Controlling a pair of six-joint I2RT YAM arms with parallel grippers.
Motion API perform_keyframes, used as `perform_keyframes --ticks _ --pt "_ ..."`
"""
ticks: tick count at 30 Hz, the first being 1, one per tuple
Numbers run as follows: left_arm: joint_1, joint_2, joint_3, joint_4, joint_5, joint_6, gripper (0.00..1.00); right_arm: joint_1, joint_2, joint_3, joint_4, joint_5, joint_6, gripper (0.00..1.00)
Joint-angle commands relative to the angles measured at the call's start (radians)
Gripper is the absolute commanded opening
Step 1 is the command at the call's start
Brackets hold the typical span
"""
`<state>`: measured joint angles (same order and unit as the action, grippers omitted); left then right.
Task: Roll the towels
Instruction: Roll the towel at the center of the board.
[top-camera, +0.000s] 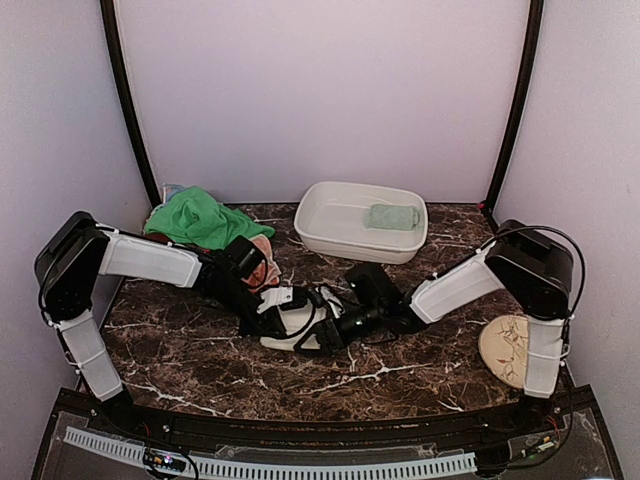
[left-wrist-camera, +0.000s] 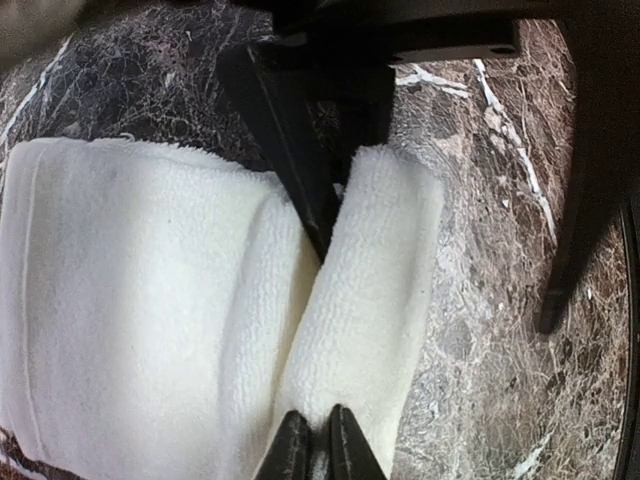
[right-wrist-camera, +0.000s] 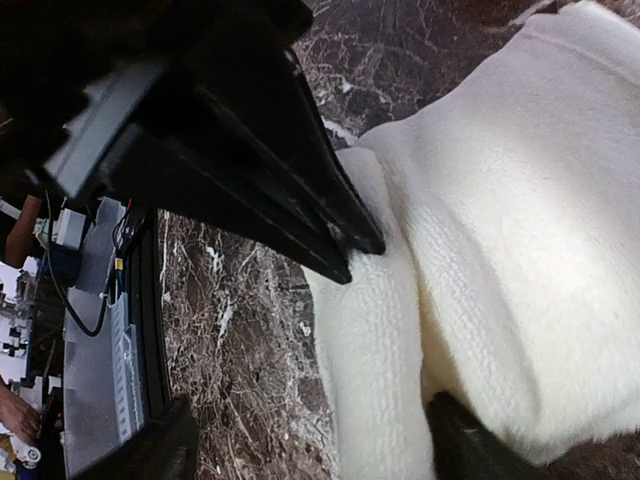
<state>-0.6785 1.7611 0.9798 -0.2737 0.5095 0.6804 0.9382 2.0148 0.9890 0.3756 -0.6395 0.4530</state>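
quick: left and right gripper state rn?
Left gripper: closed, pinching the rolled edge of the white towel.
Right gripper: open, straddling the roll, gripping nothing.

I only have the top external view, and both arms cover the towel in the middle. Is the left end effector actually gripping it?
Observer: Yes. The left wrist view shows the left end effector pinched shut on the end of a turned-over strip of the cream-white towel.
Operator: And the right one?
Observer: The right end effector is open, with one finger on each side of that strip and no clamp on it.
Operator: How much is rolled?
Observer: Only one edge is turned over. The rest lies flat on the marble table.
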Motion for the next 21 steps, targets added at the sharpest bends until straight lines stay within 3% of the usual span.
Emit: perform_keyframes --ticks 1,4,6,10,12,13,15,18,21 --pt "0.011 0.053 0.040 -0.150 0.006 -0.012 0.11 -0.013 -0.126 -0.080 -0.018 0.193 -0.048 1.00" --pt "0.012 0.070 0.065 -0.180 0.009 -0.014 0.11 -0.006 -0.261 -0.164 -0.015 0.402 -0.120 1.00" --pt "0.017 0.081 0.083 -0.198 0.020 -0.021 0.10 0.001 -0.367 -0.239 0.018 0.627 -0.156 1.00" --pt "0.032 0.110 0.122 -0.235 0.041 -0.033 0.11 -0.001 -0.591 -0.428 0.157 1.000 -0.058 1.00" --pt "0.034 0.129 0.142 -0.263 0.047 -0.034 0.11 -0.014 -0.675 -0.547 0.334 1.003 -0.046 1.00" --pt "0.034 0.139 0.153 -0.274 0.048 -0.037 0.11 -0.013 -0.691 -0.588 0.429 0.958 -0.136 1.00" --pt "0.037 0.158 0.171 -0.286 0.051 -0.049 0.11 0.030 -0.695 -0.581 0.426 0.931 -0.332 1.00" --pt "0.039 0.186 0.207 -0.313 0.057 -0.066 0.11 0.168 -0.613 -0.511 0.309 1.072 -0.656 1.00" --pt "0.040 0.217 0.246 -0.354 0.066 -0.071 0.11 0.304 -0.470 -0.501 0.351 1.176 -0.950 1.00"
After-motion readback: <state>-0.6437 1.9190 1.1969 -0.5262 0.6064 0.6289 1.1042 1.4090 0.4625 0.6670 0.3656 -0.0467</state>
